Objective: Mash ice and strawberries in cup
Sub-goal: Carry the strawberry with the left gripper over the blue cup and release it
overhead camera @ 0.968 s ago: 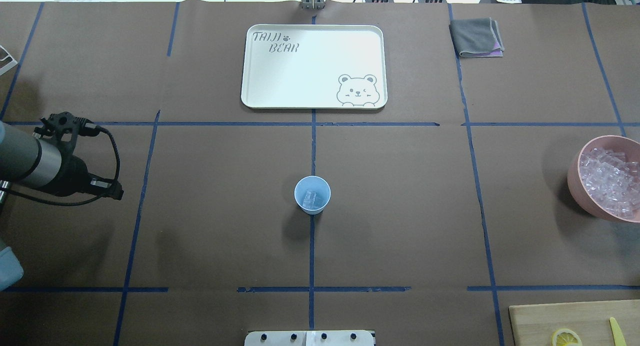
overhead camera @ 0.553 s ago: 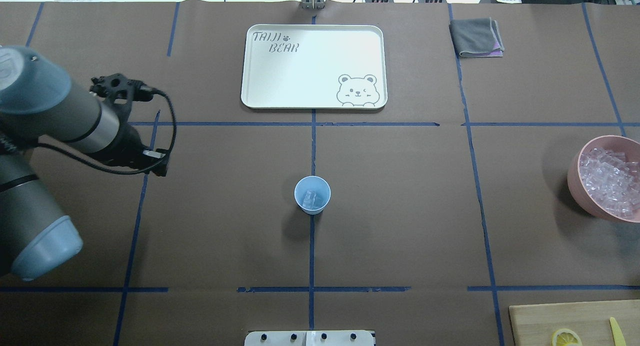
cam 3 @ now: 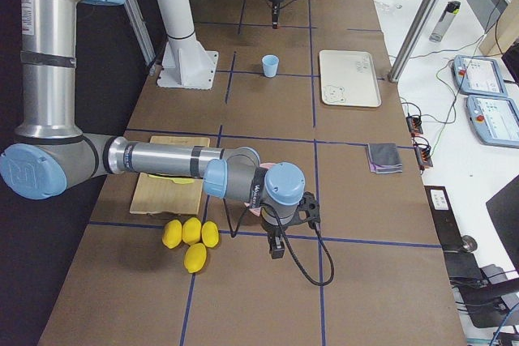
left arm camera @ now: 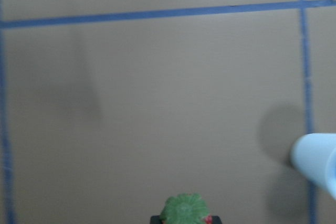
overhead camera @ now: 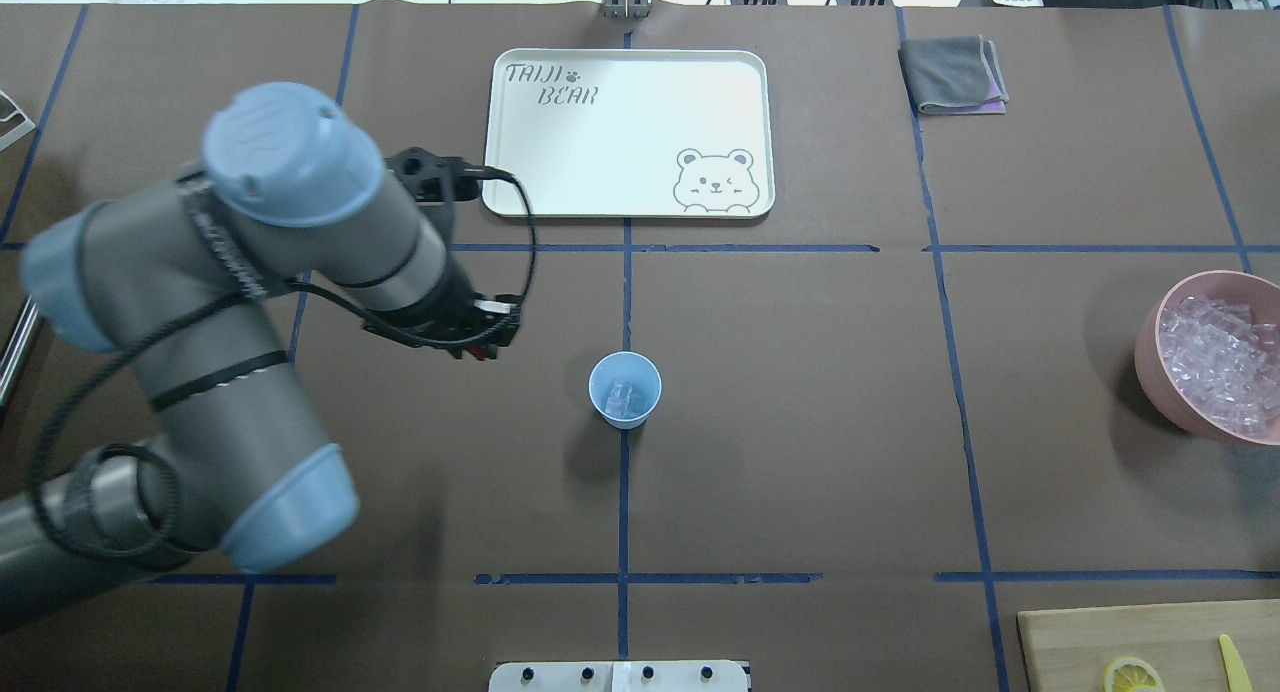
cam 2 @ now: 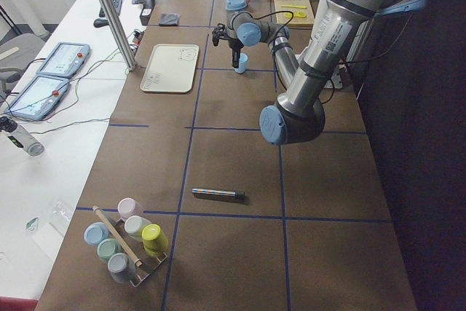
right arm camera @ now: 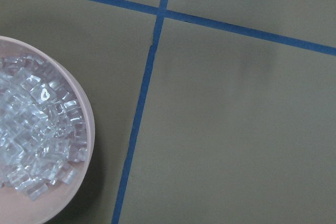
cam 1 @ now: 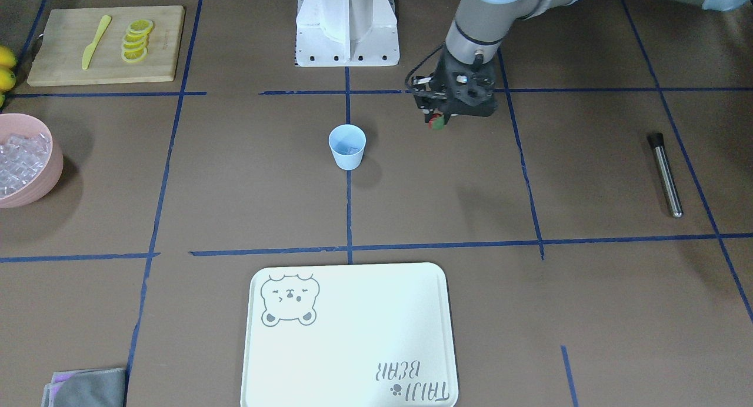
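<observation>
Centrally on the counter (overhead camera: 800,422): cup (overhead camera: 624,390), upright, with a few pieces of ice (overhead camera: 622,398) inside. Left claw (cam 1: 436,120): raised above the counter, beside the cup and apart from it, closed on the strawberry (left arm camera: 185,209), whose green top shows in the wrist view. Right claw (cam 3: 276,250): above the counter near the pink bowl (overhead camera: 1148,357) heaped with ice; whether open or closed, cannot tell.
</observation>
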Controlling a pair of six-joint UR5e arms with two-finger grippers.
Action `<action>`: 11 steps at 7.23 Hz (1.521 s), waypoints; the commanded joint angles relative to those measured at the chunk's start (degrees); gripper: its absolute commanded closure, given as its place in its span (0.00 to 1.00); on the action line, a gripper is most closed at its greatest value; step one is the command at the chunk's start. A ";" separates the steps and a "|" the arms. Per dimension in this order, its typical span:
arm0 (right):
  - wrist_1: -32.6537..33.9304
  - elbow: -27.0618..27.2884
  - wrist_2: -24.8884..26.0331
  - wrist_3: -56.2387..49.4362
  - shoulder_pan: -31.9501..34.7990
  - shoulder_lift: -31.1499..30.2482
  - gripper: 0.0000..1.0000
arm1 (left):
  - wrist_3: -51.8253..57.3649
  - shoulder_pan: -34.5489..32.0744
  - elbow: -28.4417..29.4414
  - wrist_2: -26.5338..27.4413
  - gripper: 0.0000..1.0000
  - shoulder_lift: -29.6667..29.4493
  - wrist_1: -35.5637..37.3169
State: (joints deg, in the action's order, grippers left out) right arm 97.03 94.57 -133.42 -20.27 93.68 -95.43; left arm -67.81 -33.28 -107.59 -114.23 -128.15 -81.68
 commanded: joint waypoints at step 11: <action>0.00 0.00 0.00 -0.04 0.10 -0.55 0.01 | -4.47 5.34 8.20 5.51 0.01 -7.85 -0.06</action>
State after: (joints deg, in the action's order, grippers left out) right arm 97.03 94.57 -133.42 -20.30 93.78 -95.98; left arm -74.92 -27.06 -97.69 -108.51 -138.09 -82.09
